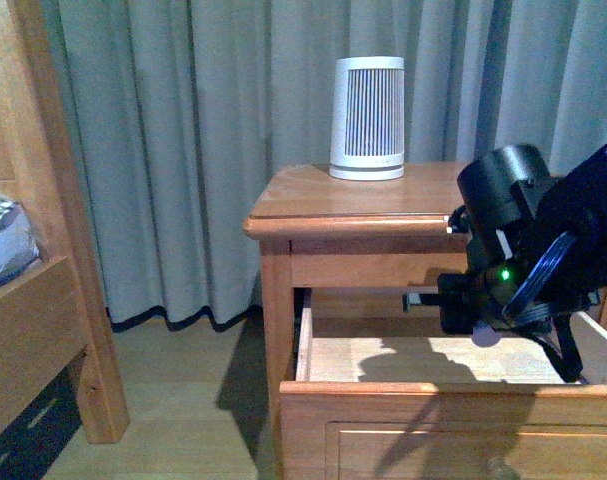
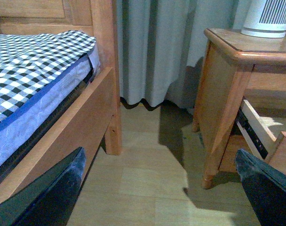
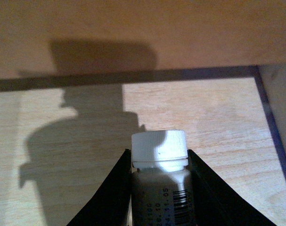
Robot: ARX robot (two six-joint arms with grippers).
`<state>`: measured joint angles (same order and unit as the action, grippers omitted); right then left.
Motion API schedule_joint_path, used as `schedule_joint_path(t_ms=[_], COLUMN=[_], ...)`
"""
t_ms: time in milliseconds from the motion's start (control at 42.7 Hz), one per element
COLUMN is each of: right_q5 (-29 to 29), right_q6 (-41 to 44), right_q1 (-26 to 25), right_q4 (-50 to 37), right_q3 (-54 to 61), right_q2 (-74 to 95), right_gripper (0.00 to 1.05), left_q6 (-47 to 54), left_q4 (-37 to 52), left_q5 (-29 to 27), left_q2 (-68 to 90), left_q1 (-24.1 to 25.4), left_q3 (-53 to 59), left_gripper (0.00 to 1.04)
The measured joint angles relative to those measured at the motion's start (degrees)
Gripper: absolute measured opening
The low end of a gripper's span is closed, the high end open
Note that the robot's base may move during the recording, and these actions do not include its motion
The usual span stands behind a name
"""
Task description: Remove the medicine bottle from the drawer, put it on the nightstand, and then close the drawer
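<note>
My right gripper (image 1: 483,322) is shut on the medicine bottle (image 1: 486,335) and holds it just above the pale floor of the open upper drawer (image 1: 383,362), at the drawer's right side. In the right wrist view the bottle (image 3: 159,155) has a white ribbed cap and a barcode label, and sits between the two black fingers (image 3: 110,193) over the drawer floor (image 3: 218,122). The nightstand (image 1: 383,195) has a flat orange-brown top. My left gripper (image 2: 159,188) is open and empty, held high, facing the gap between the bed and the nightstand (image 2: 223,94).
A large white ribbed cylinder (image 1: 368,118) stands at the back of the nightstand top. The wooden bed frame (image 1: 43,250) with a checked mattress (image 2: 34,70) is at the left. Grey curtains hang behind. The drawer front (image 1: 433,425) juts towards me.
</note>
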<state>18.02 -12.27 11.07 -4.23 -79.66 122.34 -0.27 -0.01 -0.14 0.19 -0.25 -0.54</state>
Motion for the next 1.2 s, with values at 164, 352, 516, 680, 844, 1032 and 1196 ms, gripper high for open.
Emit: schedule_joint_path(t_ms=[164, 352, 516, 680, 844, 1032, 1196], right_q5=[-0.9, 0.0, 0.6, 0.1, -1.0, 0.1, 1.6], right_q6=[0.3, 2.9, 4.5, 4.8, 4.8, 4.6, 4.5], right_q1=[2.0, 2.6, 0.7, -2.1, -5.3, -9.5, -11.2], right_q4=[0.1, -0.8, 1.7, 6.9, 13.4, 22.8, 25.3], right_q3=[5.9, 8.1, 2.6, -5.9, -18.4, -36.5, -44.1], right_q2=[-8.9, -15.1, -17.1, -16.4, -11.9, 0.0, 8.0], right_gripper=[0.30, 0.30, 0.30, 0.30, 0.30, 0.30, 0.30], left_q6=[0.0, 0.0, 0.0, 0.0, 0.0, 0.0, 0.0], left_q4=[0.0, 0.0, 0.0, 0.0, 0.0, 0.0, 0.0], left_q5=[0.0, 0.0, 0.0, 0.0, 0.0, 0.0, 0.0], left_q2=[0.0, 0.0, 0.0, 0.0, 0.0, 0.0, 0.0], left_q1=[0.0, 0.0, 0.0, 0.0, 0.0, 0.0, 0.0], left_q3=[0.0, 0.0, 0.0, 0.0, 0.0, 0.0, 0.0], left_gripper=[0.98, 0.98, 0.98, 0.98, 0.98, 0.98, 0.98])
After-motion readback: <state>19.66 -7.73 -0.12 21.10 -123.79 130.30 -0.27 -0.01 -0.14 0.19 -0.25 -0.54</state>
